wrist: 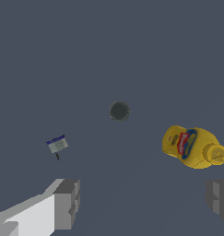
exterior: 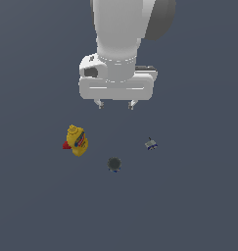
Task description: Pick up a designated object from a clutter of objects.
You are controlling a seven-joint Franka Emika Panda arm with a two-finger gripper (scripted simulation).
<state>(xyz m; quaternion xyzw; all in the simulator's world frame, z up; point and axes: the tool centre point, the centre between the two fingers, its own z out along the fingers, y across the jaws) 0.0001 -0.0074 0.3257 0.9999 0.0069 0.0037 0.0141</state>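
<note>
Gripper: our gripper (exterior: 116, 104) hangs up in the air over the dark grey floor (exterior: 199, 206). Its two fingers are spread wide apart and hold nothing. In the wrist view we see one grey finger (wrist: 66, 204) at one side and the other finger at the far side, with bare floor between them.

Can: the small dark round can (exterior: 114, 163) is the thing we want. It stands on the floor, down below the gripper and almost straight under the gap between the fingers — not touching them. In the wrist view we look down on its round top (wrist: 119, 111). In the exterior view we can just make out a bit of blue at its lower edge.

Bottle: the yellow bottle (exterior: 78, 140) stands upright on the floor. It has a yellow cap and a red and blue label. It is below the gripper and off to the exterior view's left of it, near the can but not touching it.

Tiny piece: the little grey-white piece (exterior: 151, 144) sits on the floor on the other side, to the exterior view's right of the gripper. It has a blue edge and a thin dark bit sticking out — too small for us to tell what it is. It is apart from the can.
</note>
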